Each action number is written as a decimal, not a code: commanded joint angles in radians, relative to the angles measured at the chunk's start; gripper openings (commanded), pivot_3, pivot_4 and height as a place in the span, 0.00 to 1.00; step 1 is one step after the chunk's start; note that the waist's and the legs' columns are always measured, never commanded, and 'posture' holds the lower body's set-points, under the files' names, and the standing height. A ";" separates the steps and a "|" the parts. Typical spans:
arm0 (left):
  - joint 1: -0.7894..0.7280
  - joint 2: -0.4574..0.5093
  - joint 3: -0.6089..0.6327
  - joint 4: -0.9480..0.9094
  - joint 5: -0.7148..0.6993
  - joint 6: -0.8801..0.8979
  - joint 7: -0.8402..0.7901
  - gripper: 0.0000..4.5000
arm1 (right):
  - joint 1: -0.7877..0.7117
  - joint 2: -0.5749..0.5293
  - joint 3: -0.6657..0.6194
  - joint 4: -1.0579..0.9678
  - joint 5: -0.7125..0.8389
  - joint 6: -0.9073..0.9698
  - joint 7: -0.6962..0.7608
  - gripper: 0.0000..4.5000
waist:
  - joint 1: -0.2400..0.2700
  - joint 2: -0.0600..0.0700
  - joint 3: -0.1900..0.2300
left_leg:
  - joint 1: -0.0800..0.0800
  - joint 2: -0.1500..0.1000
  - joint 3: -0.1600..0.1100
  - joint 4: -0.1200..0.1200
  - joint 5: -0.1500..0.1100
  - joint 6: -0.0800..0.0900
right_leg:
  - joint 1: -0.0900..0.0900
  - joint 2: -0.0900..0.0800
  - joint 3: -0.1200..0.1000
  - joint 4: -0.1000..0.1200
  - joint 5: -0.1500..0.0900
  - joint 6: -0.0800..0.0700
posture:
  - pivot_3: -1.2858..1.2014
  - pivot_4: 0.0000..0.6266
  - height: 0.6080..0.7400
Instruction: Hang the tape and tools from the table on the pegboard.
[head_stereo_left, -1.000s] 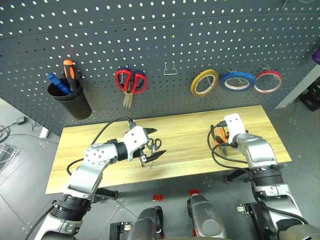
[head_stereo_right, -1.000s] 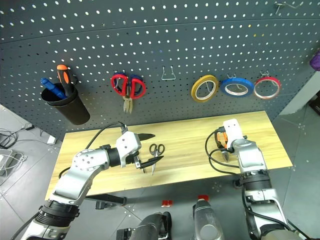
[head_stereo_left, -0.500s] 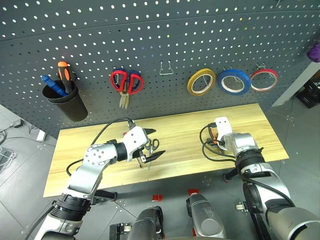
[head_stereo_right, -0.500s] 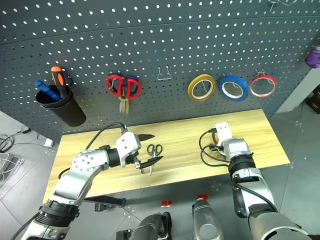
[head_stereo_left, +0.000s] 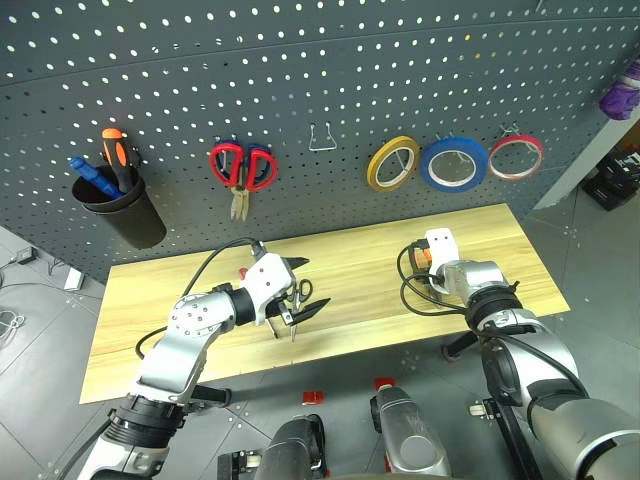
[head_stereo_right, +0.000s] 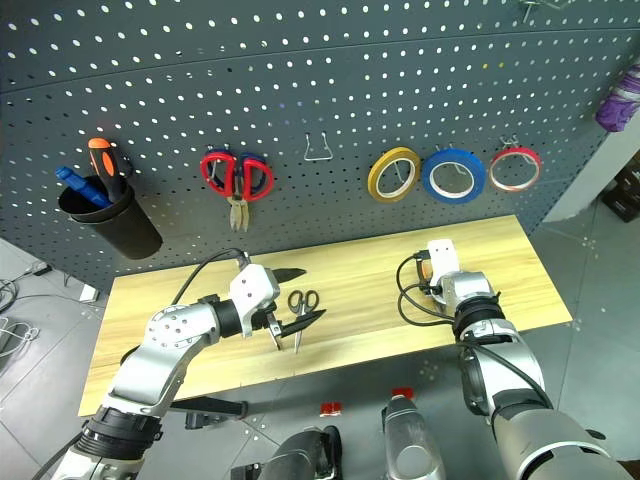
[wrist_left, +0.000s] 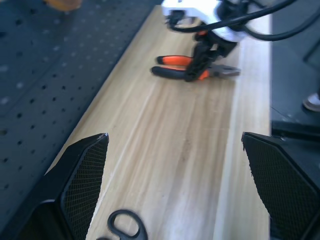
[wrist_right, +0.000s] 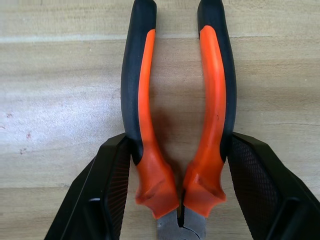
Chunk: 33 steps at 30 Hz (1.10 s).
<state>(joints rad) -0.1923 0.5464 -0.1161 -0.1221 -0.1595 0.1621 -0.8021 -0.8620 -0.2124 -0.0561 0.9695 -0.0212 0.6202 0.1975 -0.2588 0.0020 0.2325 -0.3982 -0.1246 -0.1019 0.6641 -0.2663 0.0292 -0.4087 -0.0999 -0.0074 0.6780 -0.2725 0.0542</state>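
My right gripper sits low on the table, its two black mesh-faced fingers pressed against the outer sides of the pliers, clamping both handles near the joint; the steel nose is cut off at the frame's bottom edge, so I cannot make out the tip. The handles are smooth orange rubber over black, curving apart toward the top of the frame, lying flat on pale, straight-grained wood planks. In the head views my wrist covers most of the pliers at centre right. My left gripper hangs at centre left with its fingers spread wide and nothing between them, just beside the small black-handled scissors. A thin tool under it is hard to read. Above, on the dark perforated pegboard, the blue tape ring hangs on a hook at upper right.
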 joint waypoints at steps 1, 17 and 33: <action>0.044 -0.001 0.076 -0.078 -0.052 -0.011 0.023 1.00 | 0.123 0.019 0.086 -0.373 -0.017 -0.047 0.048 0.58 | 0.001 0.000 0.000 | -0.001 0.000 0.000 0.000 0.000 0.000 | -0.001 0.000 0.000 0.001 0.000 0.000 | 0.39 0.36 1.00; 0.076 -0.054 0.313 -0.376 -0.306 0.309 0.284 1.00 | 0.199 0.301 0.234 -1.237 0.051 -0.207 -0.001 0.58 | 0.047 -0.003 0.002 | -0.002 0.004 0.000 -0.001 0.001 -0.002 | -0.007 0.006 0.003 0.001 0.000 0.000 | 0.41 0.39 1.00; -0.108 -0.095 0.279 -0.420 -0.298 0.453 0.477 1.00 | -0.343 0.269 0.118 -0.229 -0.035 -0.993 -0.135 0.58 | 0.073 -0.012 0.008 | -0.003 0.013 0.006 -0.003 0.006 -0.011 | -0.011 0.013 0.004 0.002 0.003 -0.006 | 0.45 0.40 1.00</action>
<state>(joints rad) -0.2897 0.4531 0.1610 -0.5058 -0.4634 0.6216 -0.3350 -1.1445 0.0567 0.0777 0.7204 -0.0476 -0.2825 0.0862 -0.1855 -0.0105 0.2406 -0.4009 -0.1112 -0.0956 0.6608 -0.2607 0.0186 -0.4200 -0.0866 -0.0026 0.6803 -0.2693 0.0483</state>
